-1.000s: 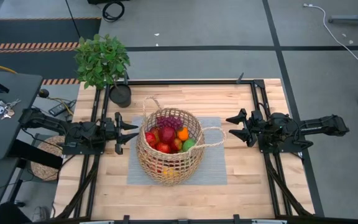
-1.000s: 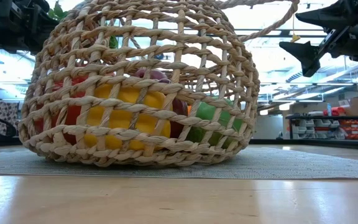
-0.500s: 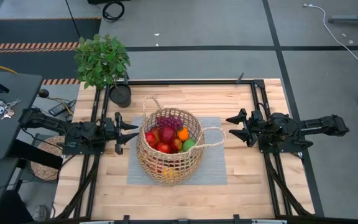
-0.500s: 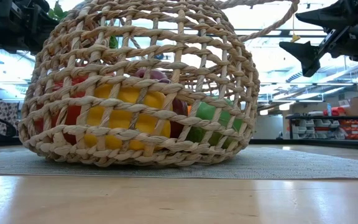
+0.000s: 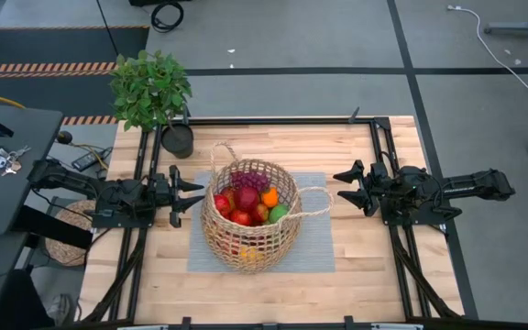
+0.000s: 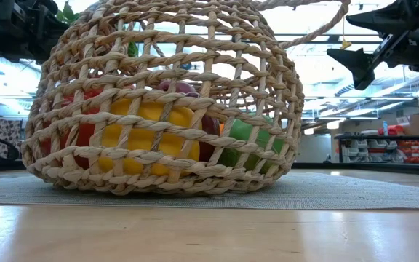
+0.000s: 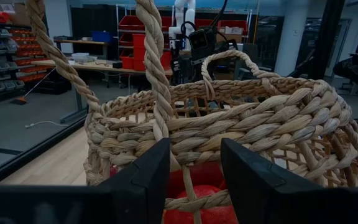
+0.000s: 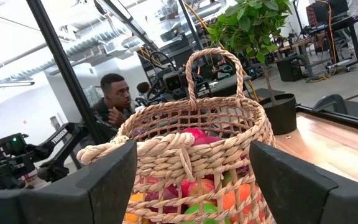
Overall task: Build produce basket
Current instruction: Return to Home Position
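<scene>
Worktop [image 5: 356,266]: pale wood planks in a black frame, standing on a grey floor crossed by dark lines. A grey mat [image 5: 314,252] lies at its middle.

Basket [image 5: 246,240]: on the mat, upright, with one loop handle toward the far edge and one toward the right arm. The produce [image 5: 246,206] lies inside it, with red, orange and green pieces on top and a purple bunch at the far side.

Potted plant [image 5: 151,87]: leafy, in a black pot at the far left corner, off the mat.

Left gripper [image 5: 195,194]: just beside the basket's left side and not touching it, jaws apart. Right gripper [image 5: 339,184]: near the side handle, jaws apart and empty.

Seen at table height: a yellow piece [image 6: 148,138] and a green piece [image 6: 242,142] low behind the weave.

Seen from the right wrist: a person [image 8: 114,93] beyond the basket, among cables and stands. Seen from the left wrist: shelving with red bins [image 7: 148,43] far back.

Open room: bare wood in front of the mat and along both sides. A dark desk [image 5: 7,183] with keys stands left of the worktop.
</scene>
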